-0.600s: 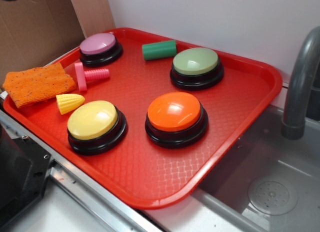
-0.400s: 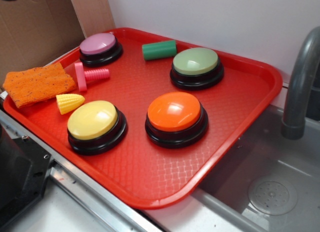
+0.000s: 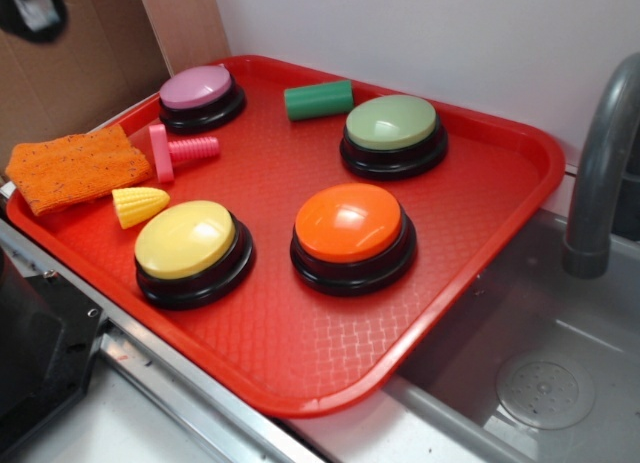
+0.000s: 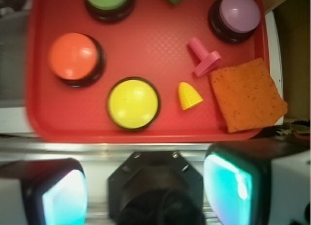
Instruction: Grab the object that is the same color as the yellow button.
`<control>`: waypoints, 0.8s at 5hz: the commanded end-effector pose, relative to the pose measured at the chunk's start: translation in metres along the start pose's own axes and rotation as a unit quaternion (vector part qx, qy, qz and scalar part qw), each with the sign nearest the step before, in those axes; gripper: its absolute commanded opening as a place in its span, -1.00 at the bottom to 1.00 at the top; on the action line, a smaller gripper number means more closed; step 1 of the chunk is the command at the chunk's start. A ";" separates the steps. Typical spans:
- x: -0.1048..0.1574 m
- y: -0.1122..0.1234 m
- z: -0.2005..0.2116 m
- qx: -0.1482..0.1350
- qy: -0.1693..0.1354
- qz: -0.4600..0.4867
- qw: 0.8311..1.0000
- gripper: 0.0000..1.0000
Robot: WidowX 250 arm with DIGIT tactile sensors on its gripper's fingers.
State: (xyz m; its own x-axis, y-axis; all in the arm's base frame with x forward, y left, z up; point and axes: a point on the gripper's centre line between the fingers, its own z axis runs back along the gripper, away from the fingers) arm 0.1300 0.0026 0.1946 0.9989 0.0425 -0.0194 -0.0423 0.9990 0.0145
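A: Nearest to the wrist camera, the gripper [image 4: 155,186]. Two fingers frame the bottom edge, spread well apart, nothing between them. It hangs high above the near rim of the red tray [image 4: 146,132]. In the exterior view only a dark blur shows at the top left corner.

B: And the target?

A: The yellow button [image 3: 186,239] sits at the tray's near left in the exterior view, a glossy dome on a black base. Just beside it, toward the left edge, lies the object [image 3: 139,205], a small yellow toy corn cob on its side. It is apart from the dome, apart from the orange cloth [image 3: 76,167] and the pink bolt [image 3: 176,151].

B: How will it handle?

A: Judging by looks: hard, light plastic, ridged kernels that should give the pads some bite. The taper is the worry; pinched near the tip it could squirt out. Best taken across the thick middle, jaws square to its long axis.

B: Farther back?

A: Orange button [image 3: 350,224] mid-tray, then the green button [image 3: 392,123], a green cylinder [image 3: 318,100] and the purple button [image 3: 197,87] along the far side
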 end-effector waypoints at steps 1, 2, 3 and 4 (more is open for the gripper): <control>0.029 0.037 -0.067 -0.011 -0.014 0.014 1.000 1.00; 0.034 0.057 -0.107 -0.030 -0.007 0.049 0.998 1.00; 0.040 0.068 -0.132 -0.023 -0.001 0.068 0.997 1.00; 0.044 0.073 -0.150 -0.026 0.004 0.087 0.996 1.00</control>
State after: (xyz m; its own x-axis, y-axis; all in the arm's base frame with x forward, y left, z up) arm 0.1668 0.0755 0.0402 0.9768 0.2060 -0.0585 -0.2084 0.9773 -0.0376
